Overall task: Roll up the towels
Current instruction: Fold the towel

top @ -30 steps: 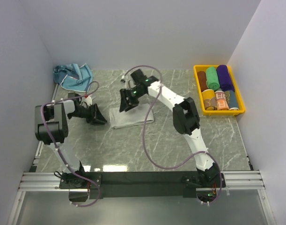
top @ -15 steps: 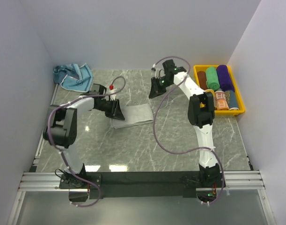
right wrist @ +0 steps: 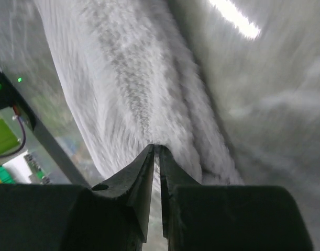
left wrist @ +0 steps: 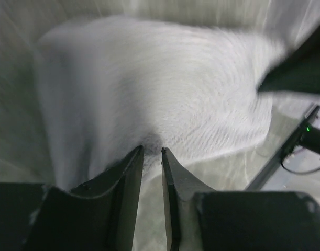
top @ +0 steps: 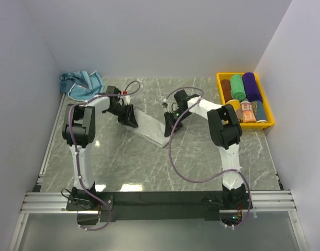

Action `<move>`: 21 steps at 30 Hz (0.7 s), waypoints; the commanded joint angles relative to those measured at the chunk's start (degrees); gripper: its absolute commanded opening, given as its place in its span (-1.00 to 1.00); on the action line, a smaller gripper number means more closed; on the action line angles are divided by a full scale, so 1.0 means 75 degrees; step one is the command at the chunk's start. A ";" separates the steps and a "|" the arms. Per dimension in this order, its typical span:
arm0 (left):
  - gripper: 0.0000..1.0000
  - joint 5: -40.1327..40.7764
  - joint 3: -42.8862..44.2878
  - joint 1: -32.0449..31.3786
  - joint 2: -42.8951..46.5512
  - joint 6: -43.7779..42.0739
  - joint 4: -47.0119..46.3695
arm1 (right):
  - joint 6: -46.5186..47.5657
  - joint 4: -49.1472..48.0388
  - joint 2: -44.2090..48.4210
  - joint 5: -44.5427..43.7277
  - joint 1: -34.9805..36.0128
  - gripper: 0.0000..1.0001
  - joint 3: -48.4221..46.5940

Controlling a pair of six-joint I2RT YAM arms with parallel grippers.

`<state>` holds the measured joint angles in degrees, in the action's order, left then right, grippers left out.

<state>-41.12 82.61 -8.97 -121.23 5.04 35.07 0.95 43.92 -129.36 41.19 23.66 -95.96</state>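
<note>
Grey-white towel (top: 149, 128) is folded on the bench (top: 201, 157), well left of the yellow bin (top: 221, 90). Left pincer (left wrist: 151, 151) is slightly open and right pincer (right wrist: 156, 148) is nearly closed at opposite edges. Likely turning it before rolling.

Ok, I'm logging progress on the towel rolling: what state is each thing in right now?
grey-white towel: unrolled, lying folded on the bench, touched by both grippers.
left gripper: slightly open at the grey-white towel.
right gripper: shut on the grey-white towel.
blue towel: crumpled, not rolled.
binned towels: rolled, inside the yellow bin.
</note>
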 commanded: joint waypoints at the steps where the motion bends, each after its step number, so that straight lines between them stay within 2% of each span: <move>1: -0.40 0.1100 0.1610 0.0246 -0.0884 -0.0938 0.0584 | -0.0021 -0.0172 0.0851 -0.0232 0.0196 -0.64 0.1168; 2: -0.35 0.1019 0.2048 0.0259 -0.1328 -0.1278 0.0876 | -0.0033 -0.0242 0.1283 0.0234 0.0301 -0.54 0.1379; 4: -0.30 0.0565 0.3054 0.0247 -0.1636 -0.1585 0.1568 | 0.0002 -0.0348 0.1649 0.0763 0.0605 -0.46 0.1662; 6: -0.23 0.0200 0.3247 0.0247 -0.1474 -0.1913 0.1769 | -0.0056 -0.0302 0.2013 0.1303 0.0677 -0.38 0.1534; 9: -0.20 -0.0247 0.2442 0.0247 -0.0503 -0.2019 0.1583 | -0.0057 -0.0057 0.2154 0.1387 0.0432 -0.33 0.1044; 10: -0.19 -0.0259 0.1743 0.0247 -0.0222 -0.1973 0.1350 | -0.0056 -0.0032 0.2143 0.1317 0.0338 -0.33 0.0914; 14: -0.19 -0.0283 0.0180 0.0259 0.0974 -0.1471 0.0671 | -0.0115 -0.0126 0.1653 0.0685 -0.0166 -0.26 0.0247; 17: -0.19 -0.0014 -0.0373 0.0259 0.1047 -0.1026 0.0259 | -0.0022 0.0132 0.1009 0.0251 -0.0178 -0.18 -0.0246; 21: -0.19 0.0315 -0.0152 0.0270 0.0555 -0.0848 0.0258 | -0.0045 -0.0032 0.0456 -0.0065 -0.0108 -0.13 -0.0447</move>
<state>-40.21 80.79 -7.05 -115.72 -3.49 40.18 0.30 43.16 -122.17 43.66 21.23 -97.93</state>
